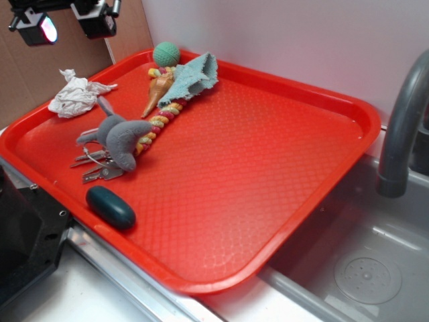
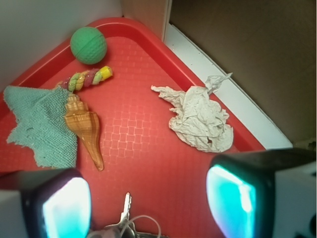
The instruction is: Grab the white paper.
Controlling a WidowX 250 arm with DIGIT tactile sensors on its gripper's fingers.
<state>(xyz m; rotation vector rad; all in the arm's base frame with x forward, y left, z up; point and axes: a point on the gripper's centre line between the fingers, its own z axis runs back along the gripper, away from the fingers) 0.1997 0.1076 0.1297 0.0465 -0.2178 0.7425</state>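
Wrist view: white paper (image 2: 200, 119) is seen ahead and right of the gripper (image 2: 148, 198), held open, empty, above the tray (image 2: 143, 144).

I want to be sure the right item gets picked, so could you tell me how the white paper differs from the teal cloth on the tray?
The white paper is off-white and crumpled into a wrinkly wad with jagged points; the teal cloth is light teal, woven, and lies flatter with frayed edges. The paper sits alone by the tray's edge, whereas the cloth touches a seashell. Both are soft, irregular scraps on the red tray.
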